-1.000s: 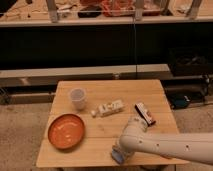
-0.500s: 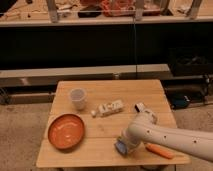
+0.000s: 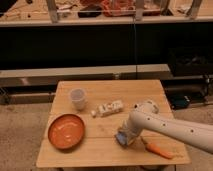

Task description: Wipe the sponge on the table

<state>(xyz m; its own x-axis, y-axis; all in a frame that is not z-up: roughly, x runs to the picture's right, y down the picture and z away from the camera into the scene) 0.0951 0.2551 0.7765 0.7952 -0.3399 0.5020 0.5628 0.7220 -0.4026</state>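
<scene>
The light wooden table (image 3: 110, 90) fills the middle of the camera view. My arm reaches in from the right, and the gripper (image 3: 126, 136) points down at the table's front middle. It is part open around the small light-blue sponge (image 3: 120, 137), which is pressed against the plank top. The sponge sits just right of the orange plate and in front of the white carton. Most of the sponge is covered by the gripper.
A white cup (image 3: 77, 98) stands at the back left. An orange plate (image 3: 66, 132) lies at the front left. A white carton (image 3: 110, 107) lies at the centre. An orange carrot-like object (image 3: 158, 149) lies near the front right edge. Shelving runs behind the table.
The gripper has slid the sponge from the front edge up toward the table's middle. The arm has swung back, uncovering the orange object at front right.
</scene>
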